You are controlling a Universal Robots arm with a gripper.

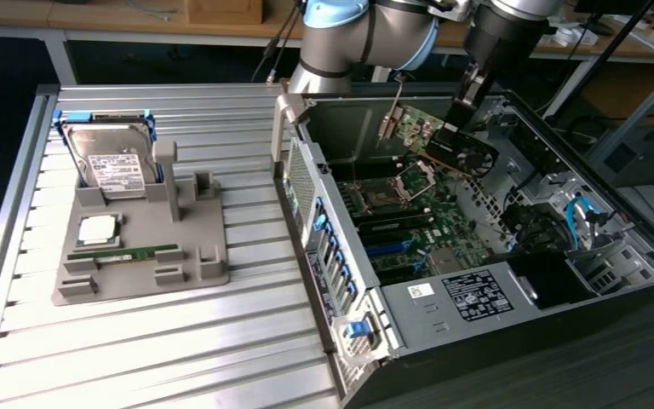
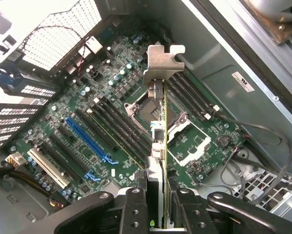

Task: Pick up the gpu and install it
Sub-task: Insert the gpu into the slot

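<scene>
**Card position.** The gpu (image 1: 450,143) is clamped in the claw (image 1: 465,112) and hangs in the air inside the open computer case (image 1: 633,256), above the motherboard (image 1: 412,221). It is not seated in any slot.

**Orientation.** In the exterior view the long axis slopes down from the silver end bracket (image 1: 391,119), on the exterior view's left, toward the exterior view's right. In the wrist view the gpu (image 2: 159,130) appears edge-on. Its long axis runs straight away from the claw (image 2: 160,197), with the bracket (image 2: 161,63) at the far end.

**Claw state.** The fingers (image 2: 135,207) are narrow and press on both faces of the card near its middle.

**Below the card.** The wrist view shows the processor socket (image 2: 145,108), rows of dark memory slots (image 2: 114,124), a long blue slot (image 2: 89,139) and a white slot (image 2: 48,168). Loose cables (image 2: 262,146) lie along the case wall.

**Surroundings.** A grey parts fixture (image 1: 197,256) rests on the slatted metal worktop (image 1: 191,349), well apart from the case. It carries a hard drive (image 1: 111,162) standing tilted in a blue holder, a square processor (image 1: 98,228) and a green memory stick (image 1: 123,253).

**Markings.** There is a white label (image 1: 113,166) on the hard drive, a printed label (image 1: 475,294) on the power supply and a small sticker (image 2: 243,81) on the case wall. None of the text can be read.
</scene>
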